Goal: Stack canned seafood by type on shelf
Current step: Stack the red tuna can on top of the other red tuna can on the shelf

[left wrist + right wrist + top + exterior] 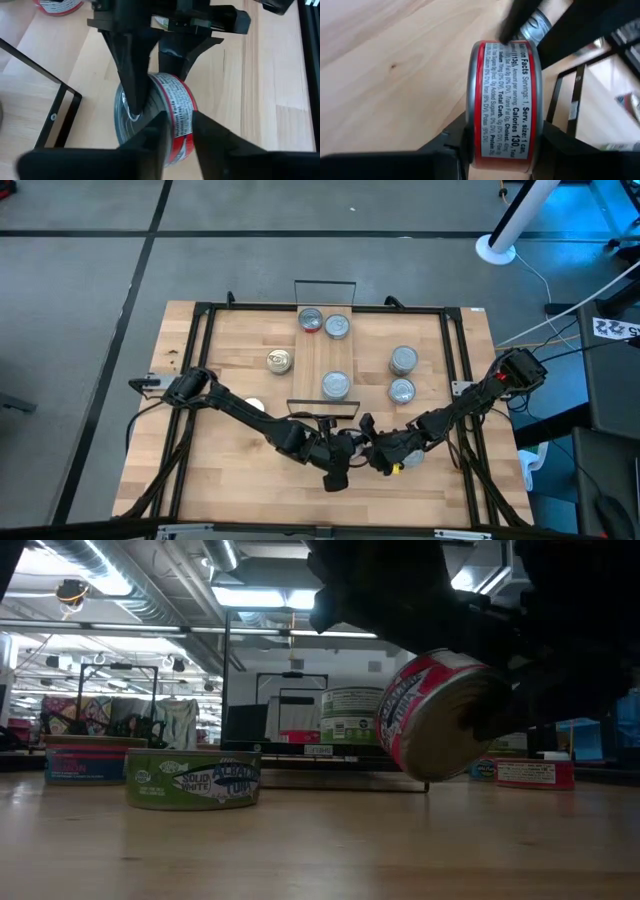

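Both grippers meet over the front-centre of the table point(230, 470), just in front of the shelf's point(322, 355) near wire end. The right gripper point(375, 456) is clamped on the red-label can point(440, 715) across its flat faces — the can hangs tilted on edge, clear of the wood, label side toward the right wrist camera. The left gripper point(338, 473) faces it from the other side; its fingers point(150, 137) are nearly closed around the same can's rim, one in front of the silver lid — can't tell if they actually bear on it.

On the shelf: two cans point(324, 322) side by side at the far end, touching, and one can point(336, 385) near the front end. Off the shelf: one can point(279, 361) on the table just left of it, two cans point(403, 375) to its right, one behind the other. The low view shows a green-label tuna can point(193, 778) resting flat on the table
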You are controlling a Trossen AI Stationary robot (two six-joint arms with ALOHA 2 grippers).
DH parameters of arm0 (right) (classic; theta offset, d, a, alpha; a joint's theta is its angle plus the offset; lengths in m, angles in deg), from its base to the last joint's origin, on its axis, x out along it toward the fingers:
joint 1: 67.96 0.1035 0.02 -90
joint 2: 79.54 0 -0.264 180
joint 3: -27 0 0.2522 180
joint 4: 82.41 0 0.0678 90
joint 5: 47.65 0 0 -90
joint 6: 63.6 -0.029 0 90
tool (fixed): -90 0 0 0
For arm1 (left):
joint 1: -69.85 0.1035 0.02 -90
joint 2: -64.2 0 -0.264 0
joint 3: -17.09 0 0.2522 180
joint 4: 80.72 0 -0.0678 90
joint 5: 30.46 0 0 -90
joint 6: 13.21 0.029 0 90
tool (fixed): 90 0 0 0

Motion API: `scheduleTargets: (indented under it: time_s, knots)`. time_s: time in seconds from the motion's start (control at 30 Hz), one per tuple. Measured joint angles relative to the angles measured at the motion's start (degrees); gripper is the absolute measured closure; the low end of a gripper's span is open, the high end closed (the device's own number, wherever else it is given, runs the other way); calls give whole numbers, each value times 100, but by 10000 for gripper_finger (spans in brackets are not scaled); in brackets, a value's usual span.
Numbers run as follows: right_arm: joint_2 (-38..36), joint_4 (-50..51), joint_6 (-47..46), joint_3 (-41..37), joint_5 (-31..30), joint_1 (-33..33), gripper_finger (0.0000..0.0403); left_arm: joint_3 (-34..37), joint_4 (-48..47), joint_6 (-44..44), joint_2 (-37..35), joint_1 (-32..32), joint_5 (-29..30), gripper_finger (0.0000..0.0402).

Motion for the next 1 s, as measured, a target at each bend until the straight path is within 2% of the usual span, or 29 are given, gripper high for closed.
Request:
scheduleTargets:
  time_s: [0.2,0.4,0.6,1.0]
  knots:
    - [0,5,-1028,0,119,-9,270,0,-23,504,0,-37,1,215]
    - [0,2,-1811,0,342,-7,267,0,-57,674,0,-25,0,162]
    - [0,-7,-2243,0,409,-7,269,0,-66,689,0,9,0,144]
    - [0,-424,-2250,2,409,-4,268,0,-104,758,35,33,-2,149]
